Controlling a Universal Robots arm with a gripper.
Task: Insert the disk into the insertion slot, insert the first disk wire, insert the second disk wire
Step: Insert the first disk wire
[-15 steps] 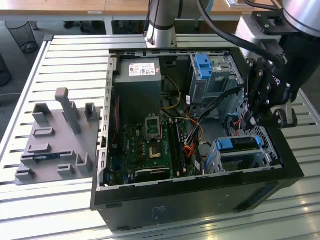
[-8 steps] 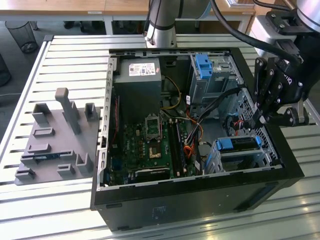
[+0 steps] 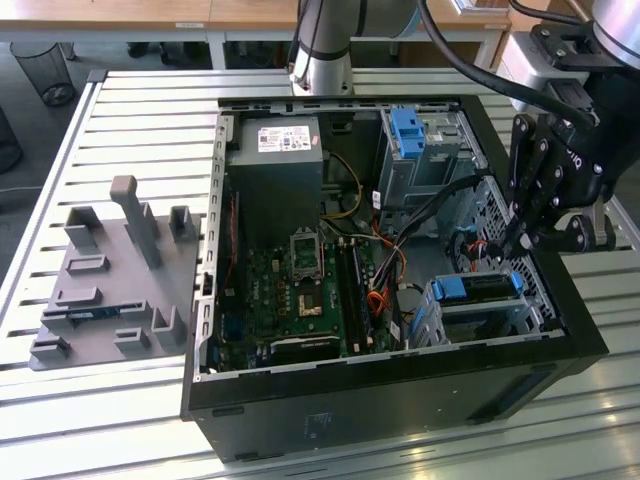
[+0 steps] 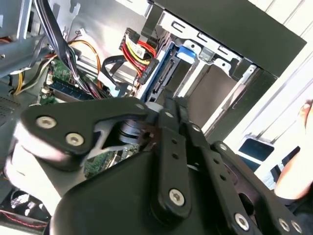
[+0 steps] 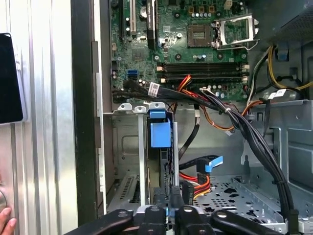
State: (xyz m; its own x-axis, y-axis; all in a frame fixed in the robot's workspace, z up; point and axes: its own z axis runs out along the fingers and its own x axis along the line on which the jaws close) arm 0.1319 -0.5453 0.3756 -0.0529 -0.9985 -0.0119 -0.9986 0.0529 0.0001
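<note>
The disk (image 3: 478,287), silver-grey in a bright blue carrier, sits inside the insertion slot (image 3: 455,322), a low perforated metal cage at the front corner of the open computer case on the exterior view's right. In the first wrist view the disk (image 5: 160,133) appears edge-on in the slot (image 5: 128,147). A bundle of red, yellow and orange wires with a black plug (image 4: 146,72) lies beside the disk's end, and a blue-tipped cable (image 5: 213,164) hangs close by. My gripper (image 3: 522,243) hangs just above the disk's rear end, fingers (image 5: 159,198) pressed together with nothing seen between them.
A taller grey cage with a blue bracket (image 3: 410,130) stands at the case's back. The motherboard (image 3: 300,285) and power supply (image 3: 275,165) fill the case's other side. Thick black cables (image 5: 244,132) cross near the slot. A grey fixture plate (image 3: 110,280) lies outside. A person's hand (image 5: 5,221) rests beside the case.
</note>
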